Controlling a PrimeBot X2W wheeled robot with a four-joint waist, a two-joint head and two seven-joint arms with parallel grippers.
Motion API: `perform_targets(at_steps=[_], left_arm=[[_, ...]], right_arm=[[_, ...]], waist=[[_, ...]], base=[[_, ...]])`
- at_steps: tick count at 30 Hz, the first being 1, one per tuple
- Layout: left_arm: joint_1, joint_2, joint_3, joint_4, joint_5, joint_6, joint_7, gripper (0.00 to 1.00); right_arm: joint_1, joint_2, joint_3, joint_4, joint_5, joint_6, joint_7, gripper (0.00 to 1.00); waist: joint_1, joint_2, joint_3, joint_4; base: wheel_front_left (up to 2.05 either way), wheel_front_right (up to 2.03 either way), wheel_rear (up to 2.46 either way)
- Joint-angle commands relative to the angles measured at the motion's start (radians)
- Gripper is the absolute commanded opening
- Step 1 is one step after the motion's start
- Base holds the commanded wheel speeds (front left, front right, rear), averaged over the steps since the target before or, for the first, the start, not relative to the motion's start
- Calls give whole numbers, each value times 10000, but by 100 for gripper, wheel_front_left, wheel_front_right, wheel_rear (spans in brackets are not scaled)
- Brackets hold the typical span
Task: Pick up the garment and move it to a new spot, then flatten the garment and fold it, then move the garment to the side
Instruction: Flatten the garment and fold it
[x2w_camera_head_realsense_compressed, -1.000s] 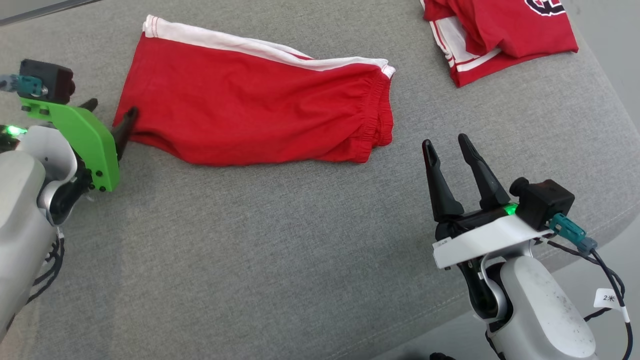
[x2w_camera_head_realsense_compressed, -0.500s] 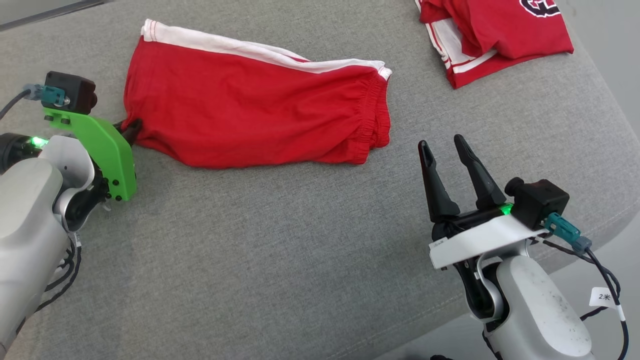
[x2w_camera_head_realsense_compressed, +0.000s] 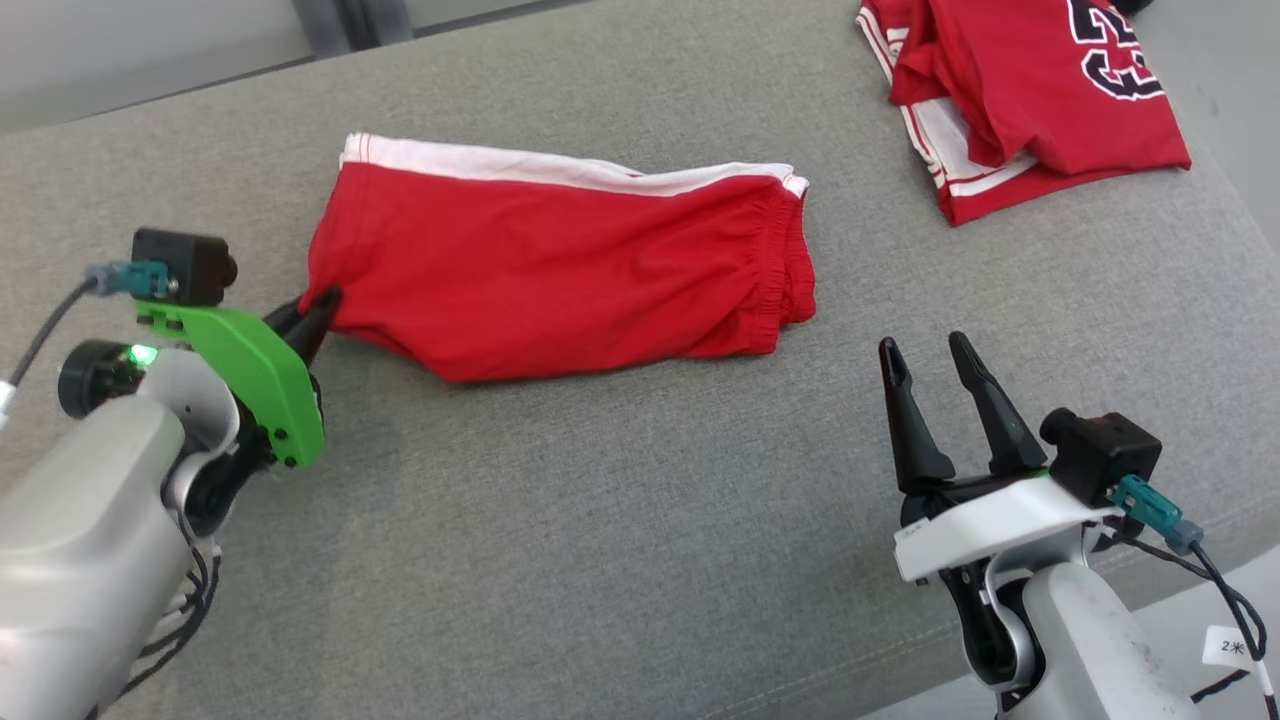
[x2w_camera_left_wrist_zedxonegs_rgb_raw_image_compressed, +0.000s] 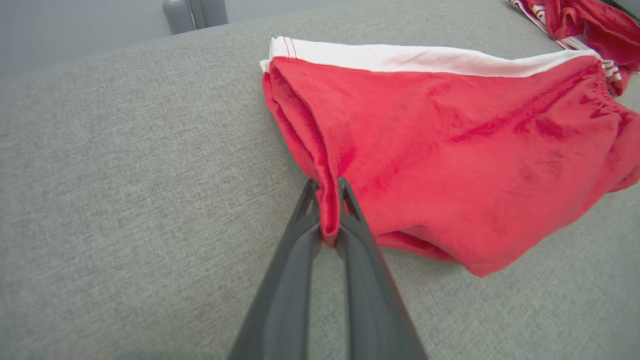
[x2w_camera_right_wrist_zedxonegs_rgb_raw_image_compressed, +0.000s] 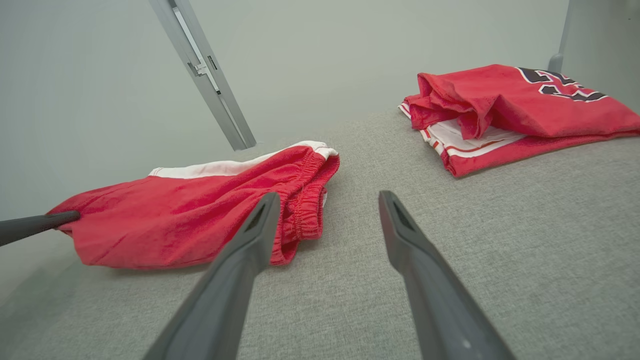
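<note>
The garment (x2w_camera_head_realsense_compressed: 560, 270) is a pair of red shorts with a white side stripe, folded and lying across the grey surface (x2w_camera_head_realsense_compressed: 600, 560). In the left wrist view, the shorts (x2w_camera_left_wrist_zedxonegs_rgb_raw_image_compressed: 450, 150) have their near hem corner pinched between my left gripper (x2w_camera_left_wrist_zedxonegs_rgb_raw_image_compressed: 327, 192), which is shut on the cloth. In the head view, that left gripper (x2w_camera_head_realsense_compressed: 318, 305) is at the shorts' left end. My right gripper (x2w_camera_head_realsense_compressed: 925, 360) stands open to the right of the elastic waistband, apart from it. In the right wrist view, the right gripper (x2w_camera_right_wrist_zedxonegs_rgb_raw_image_compressed: 327, 200) points past the shorts (x2w_camera_right_wrist_zedxonegs_rgb_raw_image_compressed: 200, 215).
A folded red jersey (x2w_camera_head_realsense_compressed: 1030, 90) with dark numbers lies at the far right of the surface, also seen as the jersey (x2w_camera_right_wrist_zedxonegs_rgb_raw_image_compressed: 510, 110) in the right wrist view. The surface's edge runs close behind my right arm. A grey wall and a metal post (x2w_camera_right_wrist_zedxonegs_rgb_raw_image_compressed: 205, 75) stand beyond.
My left gripper closed on the shorts' left hem corner, which is now drawn up into a point. The head camera has shifted, so the whole scene sits lower and further right. The right gripper stayed open.
</note>
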Motion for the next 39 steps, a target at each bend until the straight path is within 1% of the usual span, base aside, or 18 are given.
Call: perform_targets(at_steps=[1,3,5,8,12,20,21,22,23,26,31,32,36,39], left_arm=[[386,-47,47,-68,-169,68,-186,0],[705,-46,38,-211,-197,163,-380,0],[1003,-36,83,-344,-212,378,-647,0],[1580,-234,78,-666,-329,583,-953,0],[2204,-360,51,-886,-434,791,-1290,0],[3022,-893,23,-820,-721,904,-1731,0],[3065,-967,71,-766,-738,951,-1887,22],[3096,-1012,104,-714,-726,1013,-2001,83],[3114,-1053,108,-663,-648,1061,-2138,100],[3162,-1161,244,-473,-445,1204,-2596,100],[3318,-1200,968,-403,-75,1388,-2984,100],[3338,-1189,1255,-472,33,1439,-3011,100],[3904,-1353,3084,-1228,1090,1679,-3007,100],[4482,-1562,4535,-2000,2192,1812,-3011,100]], right_arm=[[222,-35,-88,40,-55,-15,-22,100],[382,-67,-240,39,-58,-15,-22,100],[595,-118,-391,50,-73,-15,-21,100],[909,-237,-652,99,-101,-15,-21,100],[1203,-316,-879,65,-182,-15,-13,100],[1106,-393,-877,-103,-297,-15,220,100],[1115,-386,-875,-107,-309,-15,240,100],[1131,-379,-874,-104,-310,-15,246,100],[1147,-372,-875,-100,-327,-15,264,100],[1158,-366,-817,-108,-380,-15,258,100],[1007,-321,-718,-193,-312,-15,162,100],[992,-323,-712,-206,-327,-15,159,100],[994,-300,-679,-204,-391,-15,115,100],[1060,-304,-717,-177,-423,-15,84,100]], waist=[[0,0,-485,457],[0,0,-628,609],[0,0,-727,765],[0,0,-840,1021],[0,0,-894,1273],[0,0,-1015,1473],[0,0,-1070,1504],[0,0,-1111,1525],[0,0,-1149,1549],[0,0,-1319,1645],[0,0,-1631,1738],[0,0,-1691,1763],[0,0,-1918,1929],[0,0,-2093,2081]], base=[[0,0,0],[0,0,0],[0,0,0],[0,0,0],[0,0,0],[0,0,0],[0,0,0],[0,0,0],[0,0,0],[0,0,0],[0,0,0],[0,0,0],[0,0,0],[0,0,0]])
